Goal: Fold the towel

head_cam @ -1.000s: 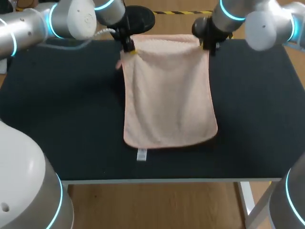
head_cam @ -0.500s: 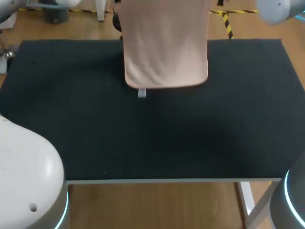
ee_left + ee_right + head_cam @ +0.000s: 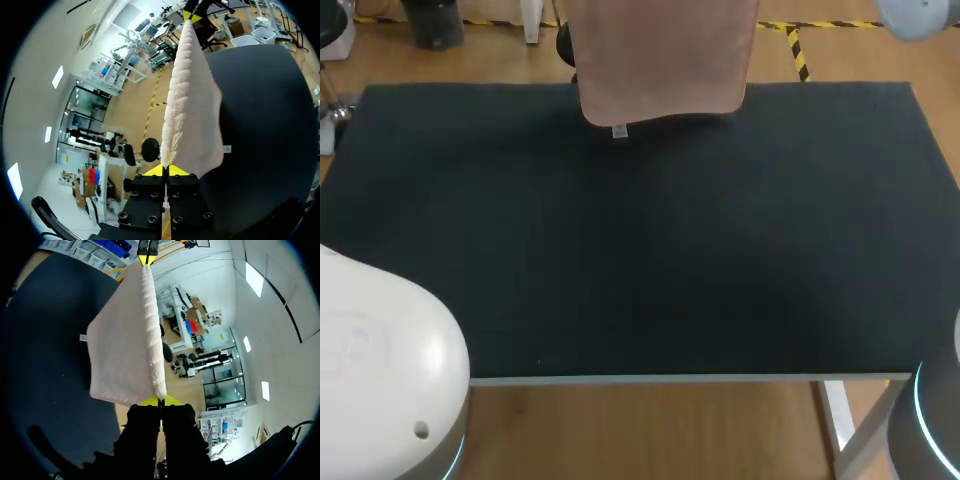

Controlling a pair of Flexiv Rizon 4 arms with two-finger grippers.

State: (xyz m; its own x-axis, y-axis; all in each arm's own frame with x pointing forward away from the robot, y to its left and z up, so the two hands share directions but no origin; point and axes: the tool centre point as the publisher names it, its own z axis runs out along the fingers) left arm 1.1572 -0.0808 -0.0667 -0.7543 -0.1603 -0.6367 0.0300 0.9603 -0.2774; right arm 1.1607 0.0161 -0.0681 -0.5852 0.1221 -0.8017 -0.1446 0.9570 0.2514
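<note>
A pale pink towel [image 3: 660,60] hangs stretched in the air over the far edge of the black table [image 3: 640,250]. Only its lower part shows in the head view, with a small white label [image 3: 618,131] dangling from the hem. In the left wrist view my left gripper [image 3: 166,171] is shut on one top corner of the towel [image 3: 192,115]. My right gripper [image 3: 159,401] is shut on the other top corner of the towel [image 3: 125,340]. The top edge runs taut between them. Both grippers are above the head view's frame.
The white base of my left arm [image 3: 380,370] fills the near left corner. My right arm's base [image 3: 930,420] stands at the near right, with part of its arm [image 3: 920,15] at the far right. Bare black tabletop lies under the towel.
Both grippers rose out of the head view with the towel. The towel left the table surface, and its hem moved from the table's middle to above the far edge.
</note>
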